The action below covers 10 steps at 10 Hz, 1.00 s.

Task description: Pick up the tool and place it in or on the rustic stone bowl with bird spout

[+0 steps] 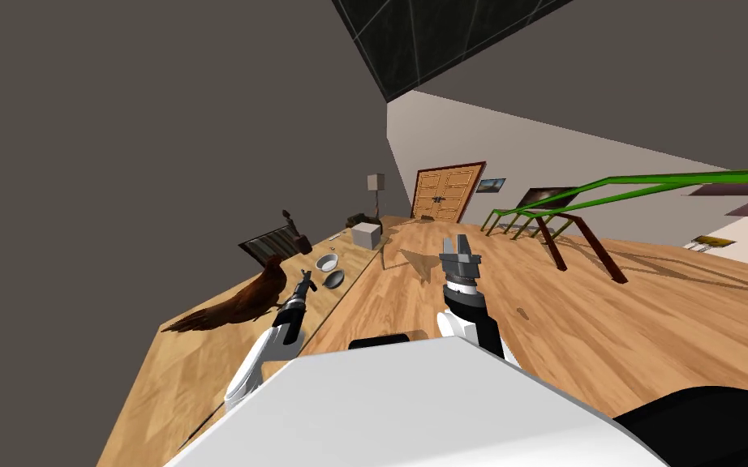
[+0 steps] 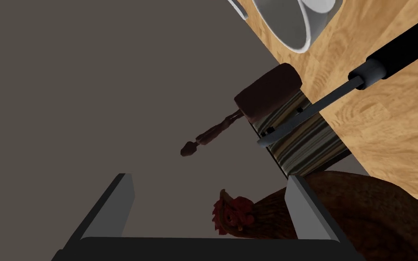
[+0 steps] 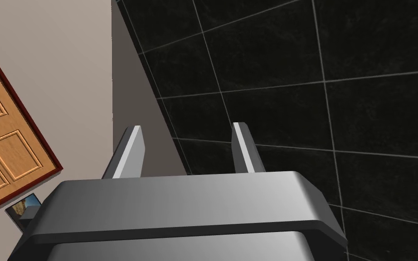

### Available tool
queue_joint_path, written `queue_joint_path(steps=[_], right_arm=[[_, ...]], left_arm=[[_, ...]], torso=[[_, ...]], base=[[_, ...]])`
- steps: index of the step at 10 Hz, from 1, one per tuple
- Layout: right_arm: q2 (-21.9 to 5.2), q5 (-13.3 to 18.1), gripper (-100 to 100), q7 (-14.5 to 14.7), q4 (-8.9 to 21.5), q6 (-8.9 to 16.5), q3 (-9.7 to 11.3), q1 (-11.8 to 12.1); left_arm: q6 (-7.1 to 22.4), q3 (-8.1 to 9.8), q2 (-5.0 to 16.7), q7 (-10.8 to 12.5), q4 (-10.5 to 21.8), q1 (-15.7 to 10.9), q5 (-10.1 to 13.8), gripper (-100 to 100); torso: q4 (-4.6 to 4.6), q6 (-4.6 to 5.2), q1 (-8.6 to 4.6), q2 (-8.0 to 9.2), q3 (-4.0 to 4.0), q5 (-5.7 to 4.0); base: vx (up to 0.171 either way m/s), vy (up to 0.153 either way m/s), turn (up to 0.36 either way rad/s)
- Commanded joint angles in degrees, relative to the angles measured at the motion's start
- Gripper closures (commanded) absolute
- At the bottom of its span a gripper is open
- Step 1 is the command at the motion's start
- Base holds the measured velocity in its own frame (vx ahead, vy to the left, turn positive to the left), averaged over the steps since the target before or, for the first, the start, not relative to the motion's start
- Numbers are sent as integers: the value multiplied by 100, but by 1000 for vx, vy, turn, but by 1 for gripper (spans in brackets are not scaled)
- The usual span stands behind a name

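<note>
Here, left tool (image 2: pixel 209 177) spread at hen (image 2: pixel 249 217), black-handled hook (image 2: pixel 385 62) beyond — wrist view.

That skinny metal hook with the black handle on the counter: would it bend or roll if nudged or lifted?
The hook probably stays stiff: its shaft looks like straight metal. Its round black handle might let it roll when nudged, though the bent tip should soon stop that. Slim, so likely light.

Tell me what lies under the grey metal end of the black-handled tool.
The black-handled tool has its curved grey end over a striped brown-and-cream block at the edge of the wooden tabletop. Its handle lies over bare wood. The stripes directly beneath the shaft are covered.
</note>
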Motion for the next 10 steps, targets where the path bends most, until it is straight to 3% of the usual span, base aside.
queue_joint_path(steps=[1, 2, 3, 6, 8, 9, 10], right_arm=[[0, 0, 0, 0, 0, 0, 0, 0], [0, 0, 0, 0, 0, 0, -1, 1], [0, 0, 0, 0, 0, 0, 0, 0], [0, 0, 0, 0, 0, 0, -1, 2], [0, 0, 0, 0, 0, 0, -1, 1], [0, 0, 0, 0, 0, 0, -1, 2], [0, 0, 0, 0, 0, 0, 0, 0]], left_arm=[[205, 51, -23, 103, 186, -10, -211, -100], [460, 87, -27, 275, 400, -48, -403, -100], [523, 87, -27, 275, 442, -48, -510, -100], [1012, 147, -44, 616, 934, -115, -1042, -100], [1157, 147, -44, 616, 962, -115, -1102, -100], [1356, 172, -54, 783, 1224, -145, -1394, -100], [1427, 172, -54, 783, 1224, -145, -1394, -100]], torso=[[0, 0, 0, 0, 0, 0], [0, -7, 2, 0, 0, 0], [0, -2, 1, 0, 0, 0], [0, -8, 2, 0, 0, 0], [0, -6, 2, -2, -1, 0], [0, -9, 0, -1, 0, 0], [0, -2, -1, -1, -1, 0]], base=[[-1, 13, -139], [-1, 8, -295], [-1, 14, -126], [1, 11, -212], [2, 11, -90], [2, 4, -337], [2, 14, -119]])
